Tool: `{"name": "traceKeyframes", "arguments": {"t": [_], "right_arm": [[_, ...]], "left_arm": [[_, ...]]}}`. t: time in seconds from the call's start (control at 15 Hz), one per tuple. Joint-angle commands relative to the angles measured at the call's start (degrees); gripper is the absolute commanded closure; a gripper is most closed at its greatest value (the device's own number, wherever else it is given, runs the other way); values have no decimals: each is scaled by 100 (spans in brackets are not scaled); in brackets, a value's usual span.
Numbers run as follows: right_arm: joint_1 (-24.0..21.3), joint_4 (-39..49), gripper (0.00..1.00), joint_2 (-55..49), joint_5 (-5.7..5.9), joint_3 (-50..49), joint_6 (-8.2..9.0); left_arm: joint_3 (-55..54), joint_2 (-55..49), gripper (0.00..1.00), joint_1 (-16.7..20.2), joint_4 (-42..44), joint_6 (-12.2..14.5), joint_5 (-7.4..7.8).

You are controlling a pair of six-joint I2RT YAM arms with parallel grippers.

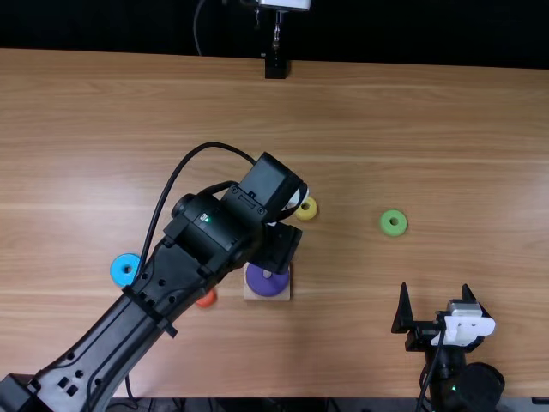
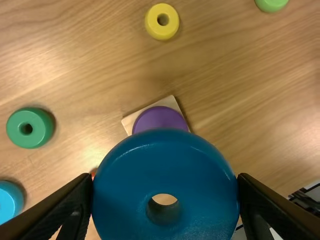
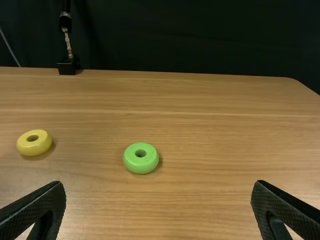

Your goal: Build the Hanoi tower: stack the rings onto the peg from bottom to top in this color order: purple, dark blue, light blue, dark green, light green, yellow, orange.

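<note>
Your left gripper (image 2: 165,181) is open just as wide as the dark blue ring (image 2: 165,150), with one finger snug on each side of it. You have the ring up over the table, close to the stack, so your job looks like putting it down on the peg (image 1: 267,274).

Line up the hole with the peg before you go down. I can't tell if they match. Turn the ring flat if it tips, then go down slow and straight. If it bumps or leans, stop, lift a bit and nudge it over. Let go only when it sits on the purple ring (image 1: 268,287), which is around the peg on the wooden base (image 1: 249,294). Open gently and go straight up, so your fingers don't drag the ring or tug the base.

A bit farther out are the yellow ring (image 2: 162,34) and the orange ring (image 1: 207,298). Try not to knock them. Then come the dark green ring (image 2: 40,136), the light green ring (image 3: 140,166) and the light blue ring (image 1: 117,268), which should go on next. Farthest off, your right gripper (image 1: 435,288) is wide open and holds nothing. Leave it out of the way.
</note>
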Motion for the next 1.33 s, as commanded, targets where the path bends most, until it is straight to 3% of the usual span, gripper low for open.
{"name": "traceKeyframes", "arguments": {"t": [0.0, 1.27], "right_arm": [[-36, -15, 0, -73, 52, -162, -11], [-36, -26, 0, -73, 52, -162, -11]], "left_arm": [[186, -209, 100, -101, -5, -154, -48], [-368, -139, 100, -145, 90, -175, -37]]}}
